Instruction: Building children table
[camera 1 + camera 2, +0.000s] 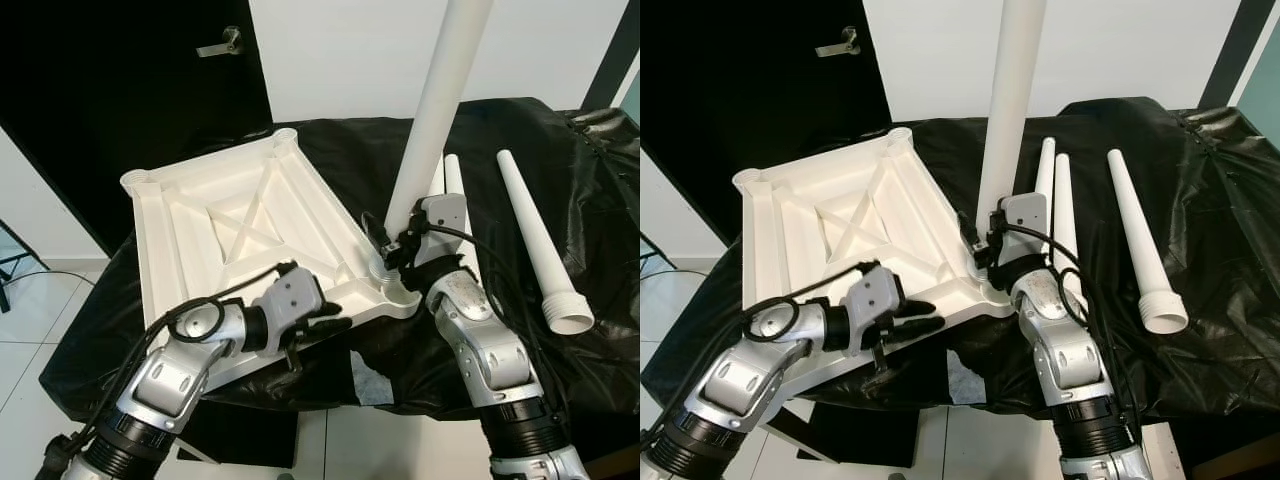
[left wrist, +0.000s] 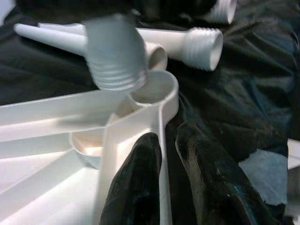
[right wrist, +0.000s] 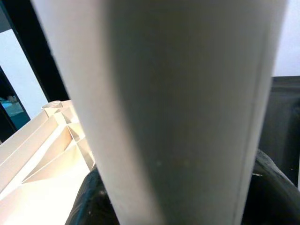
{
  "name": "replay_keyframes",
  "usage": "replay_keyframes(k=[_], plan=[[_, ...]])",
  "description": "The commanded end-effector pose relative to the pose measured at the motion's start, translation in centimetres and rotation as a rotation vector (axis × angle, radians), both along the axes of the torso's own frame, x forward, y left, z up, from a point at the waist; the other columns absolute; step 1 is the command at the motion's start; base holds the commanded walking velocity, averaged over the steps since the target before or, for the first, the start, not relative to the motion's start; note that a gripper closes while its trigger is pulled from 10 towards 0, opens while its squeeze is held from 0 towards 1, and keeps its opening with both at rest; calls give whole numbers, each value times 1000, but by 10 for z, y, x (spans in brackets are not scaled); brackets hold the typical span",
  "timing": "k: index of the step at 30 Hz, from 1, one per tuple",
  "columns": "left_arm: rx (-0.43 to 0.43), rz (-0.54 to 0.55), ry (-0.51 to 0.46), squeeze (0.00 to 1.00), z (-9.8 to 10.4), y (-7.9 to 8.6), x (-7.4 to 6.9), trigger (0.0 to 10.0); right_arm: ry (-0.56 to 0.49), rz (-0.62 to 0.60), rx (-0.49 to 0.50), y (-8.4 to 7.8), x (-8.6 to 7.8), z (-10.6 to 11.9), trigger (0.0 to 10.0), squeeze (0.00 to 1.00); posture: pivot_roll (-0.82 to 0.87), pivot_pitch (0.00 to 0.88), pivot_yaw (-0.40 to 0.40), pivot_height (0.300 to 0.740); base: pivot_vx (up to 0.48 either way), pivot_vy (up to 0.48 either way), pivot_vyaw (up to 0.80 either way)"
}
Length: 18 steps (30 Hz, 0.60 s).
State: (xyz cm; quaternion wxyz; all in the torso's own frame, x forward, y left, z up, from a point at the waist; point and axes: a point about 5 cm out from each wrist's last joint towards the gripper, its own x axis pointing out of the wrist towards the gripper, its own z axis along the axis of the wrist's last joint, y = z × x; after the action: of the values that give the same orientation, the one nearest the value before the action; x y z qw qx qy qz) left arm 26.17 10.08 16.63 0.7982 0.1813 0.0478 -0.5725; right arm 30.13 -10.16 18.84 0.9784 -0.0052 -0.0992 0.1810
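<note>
Tabletop: upside down on the desk, left end effector open around its rim
Right end effector: grasping upright leg over corner socket
Left: three legs

Tabletop: white moulded plastic, smooth, faint sheen, ribbed underside up. Upright leg: same white plastic, matt, smooth; threaded end ridged (blurred in left wrist view). Loose legs near bench's right edge: white plastic, smooth. Bench cover: black plastic sheeting, glossy, crinkled. Left gripper fingers: black, glossy. Arms: silver, satin metallic look. Floor: pale glossy tiles.
</note>
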Motion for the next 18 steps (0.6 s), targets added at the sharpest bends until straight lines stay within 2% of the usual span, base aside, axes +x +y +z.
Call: replay_keyframes(k=[1,3,6,18], plan=[[-11,47,1,0,0,5,1,10000,-18,18,7,2,-2,4,10000,0,-17,0,51,740,0,0,0],[-45,96,-58,0,5,8,3,10000,-11,21,0,2,-1,3,10000,0,-18,0,50,740,0,0,0],[-79,150,-75,0,9,9,6,10000,5,9,-2,1,-2,0,10000,0,-18,0,44,740,0,0,0],[-76,210,-126,0,9,13,13,10000,47,-14,18,4,-12,-11,10000,0,-28,0,44,740,0,0,0]])
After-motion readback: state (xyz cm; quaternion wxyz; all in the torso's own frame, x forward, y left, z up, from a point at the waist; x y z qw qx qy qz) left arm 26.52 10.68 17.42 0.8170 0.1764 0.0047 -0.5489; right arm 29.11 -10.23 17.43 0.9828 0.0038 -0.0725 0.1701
